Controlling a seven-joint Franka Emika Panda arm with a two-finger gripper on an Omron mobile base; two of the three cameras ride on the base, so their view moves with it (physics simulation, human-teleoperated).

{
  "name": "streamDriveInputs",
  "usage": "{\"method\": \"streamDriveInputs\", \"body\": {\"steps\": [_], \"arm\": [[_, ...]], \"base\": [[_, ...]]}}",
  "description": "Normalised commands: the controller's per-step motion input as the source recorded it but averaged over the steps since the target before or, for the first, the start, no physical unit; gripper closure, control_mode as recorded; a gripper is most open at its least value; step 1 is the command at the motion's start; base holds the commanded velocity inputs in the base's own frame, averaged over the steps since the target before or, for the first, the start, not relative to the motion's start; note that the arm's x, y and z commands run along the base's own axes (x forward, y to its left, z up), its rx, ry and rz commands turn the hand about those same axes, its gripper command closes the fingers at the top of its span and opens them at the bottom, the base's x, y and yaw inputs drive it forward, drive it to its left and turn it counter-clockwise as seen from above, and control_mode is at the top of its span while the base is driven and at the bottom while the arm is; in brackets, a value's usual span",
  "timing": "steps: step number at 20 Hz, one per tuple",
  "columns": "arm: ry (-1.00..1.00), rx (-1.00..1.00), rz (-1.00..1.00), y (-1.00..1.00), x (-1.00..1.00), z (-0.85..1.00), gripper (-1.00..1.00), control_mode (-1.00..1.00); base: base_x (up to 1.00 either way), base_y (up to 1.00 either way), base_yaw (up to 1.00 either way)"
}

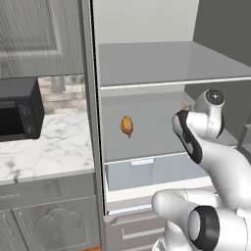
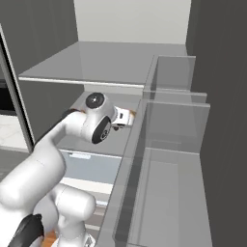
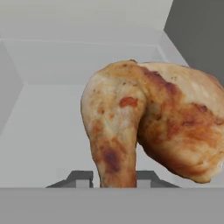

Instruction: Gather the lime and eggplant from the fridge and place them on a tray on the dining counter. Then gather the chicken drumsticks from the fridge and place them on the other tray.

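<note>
A browned chicken drumstick [image 3: 148,127] looms close in the hand view, its narrow bone end down between my gripper's [image 3: 114,177] two dark fingertips, which are shut on it. It hangs over the middle fridge shelf [image 3: 48,131]. In the left base view a second drumstick [image 1: 127,126] lies on that shelf [image 1: 147,142], left of my wrist, and an orange bit of the held drumstick [image 1: 187,107] peeks past the arm. From the right base view my gripper [image 2: 126,116] reaches into the fridge at shelf height. The lime, eggplant and trays are out of view.
An upper fridge shelf [image 1: 166,63] hangs just above my hand. A clear crisper drawer [image 1: 147,174] sits below the middle shelf. Door bins [image 2: 173,144] rise close on my right. A black microwave [image 1: 19,115] stands on the marble counter [image 1: 49,152] to the left.
</note>
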Motion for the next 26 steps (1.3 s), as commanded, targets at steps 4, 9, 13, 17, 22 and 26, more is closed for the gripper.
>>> {"method": "streamDriveInputs", "body": {"steps": [4, 9, 13, 17, 22, 26], "arm": [[0.00, 0.00, 0.01, 0.12, -0.74, 0.00, 1.00, -1.00], [0.00, 0.00, 0.00, 0.24, -0.74, 0.18, 1.00, -1.00], [0.03, 0.00, 0.00, 0.26, -0.59, 0.51, 1.00, -1.00], [0.07, 0.00, 0.02, 0.20, -0.66, 0.37, 1.00, -1.00], [0.08, 0.00, 0.00, 0.32, -0.61, 0.38, 1.00, -1.00], [0.00, 0.00, 0.02, 0.55, -0.37, 0.39, 1.00, -1.00]], "base": [[0.00, 0.00, 0.00], [0.00, 0.00, 0.00], [0.00, 0.00, 0.00], [0.00, 0.00, 0.00], [0.00, 0.00, 0.00], [0.00, 0.00, 0.00]]}}
